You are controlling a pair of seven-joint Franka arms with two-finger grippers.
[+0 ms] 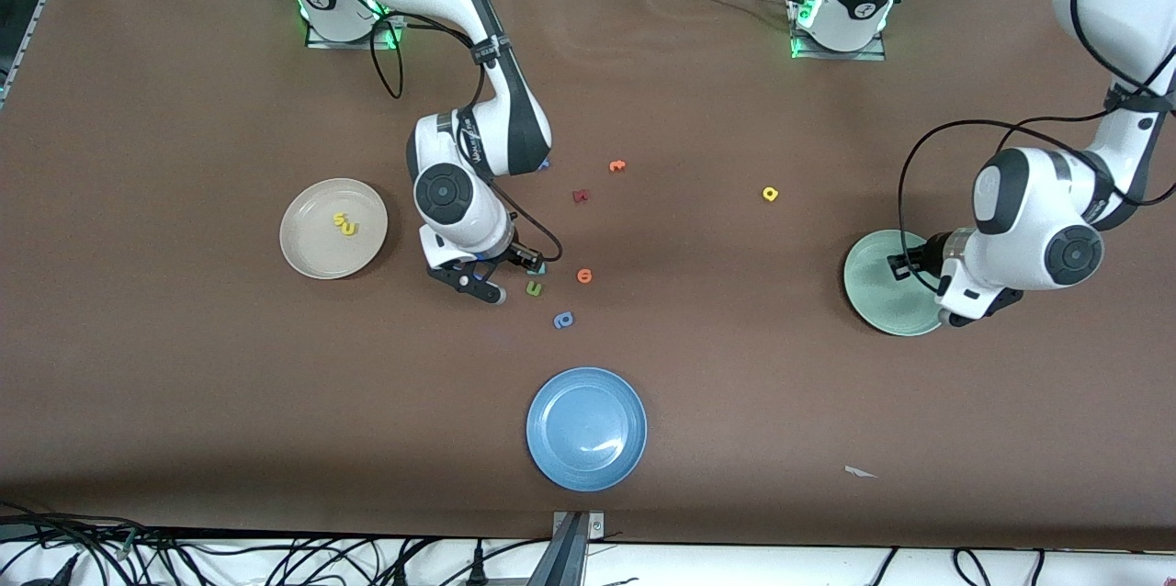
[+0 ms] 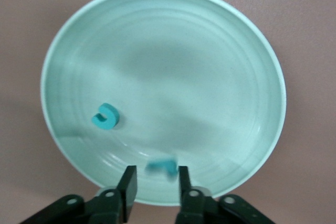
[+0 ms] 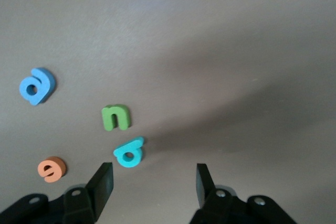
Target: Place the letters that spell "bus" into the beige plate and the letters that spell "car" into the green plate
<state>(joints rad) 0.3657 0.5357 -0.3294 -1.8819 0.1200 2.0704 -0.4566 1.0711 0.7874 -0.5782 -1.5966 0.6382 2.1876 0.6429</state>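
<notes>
Hidden: in the front view the left arm's wrist covers part of the green plate [image 1: 873, 278], so the letters in it show only in the left wrist view.
Hard to make out: a blurred teal letter [image 2: 161, 167] sits between the left fingertips; whether it is free or touching them cannot be told.
Left gripper [image 2: 155, 174]: over the green plate's edge, fingers slightly parted.
Green plate contents: a teal "c" [image 2: 105, 117] lies on the plate floor, apart from the blurred letter.
Right gripper [image 3: 155, 179]: low over the table near the teal "b" [image 3: 129, 152], fingers spread wide with nothing between them.
Teal "b": on the table just beside one fingertip, near the green letter [image 3: 116, 117], the orange letter [image 3: 52, 169] and the blue round letter [image 3: 37, 85].
Beige plate [image 1: 308, 260]: toward the right arm's end, with the yellow "s" [image 1: 339, 219] and yellow "u" [image 1: 349, 228] touching inside it.
Yellow "a" [image 1: 770, 194]: alone on the table, between the two arms' ends.
Other letters: an orange one [image 1: 616, 166] and a dark red one [image 1: 580, 196] lie farther from the front camera.
Blue plate [image 1: 586, 428]: nearest the front camera.
</notes>
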